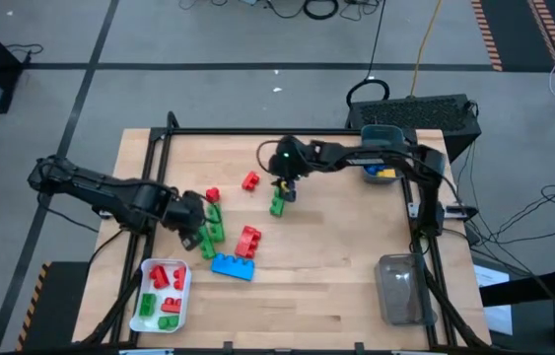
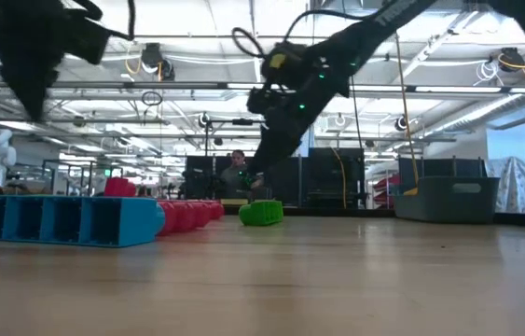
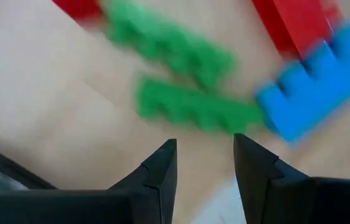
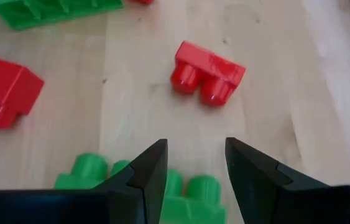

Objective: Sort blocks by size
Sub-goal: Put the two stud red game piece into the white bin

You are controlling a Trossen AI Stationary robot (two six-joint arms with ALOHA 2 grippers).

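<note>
Loose blocks lie on the wooden table (image 1: 336,286): two green bars (image 1: 215,223), a blue bar (image 1: 233,266), a red block (image 1: 248,241), a red two-stud block (image 1: 249,180), a tiny red one (image 1: 212,194) and a green block (image 1: 277,205). My left gripper (image 1: 196,229) is open and empty, just left of the green bars (image 3: 193,109). My right gripper (image 1: 282,189) is open and empty above the green block (image 4: 162,186), its fingers standing over it without touching; the low view shows it (image 2: 260,177) clear above that block (image 2: 261,213).
A white tray (image 1: 186,296) at the near left holds red and green blocks. A teal bin (image 1: 381,138) at the far right holds blue and yellow blocks. A clear bin (image 1: 400,288) stands at the near right. Bare wood lies across the table's middle and near side.
</note>
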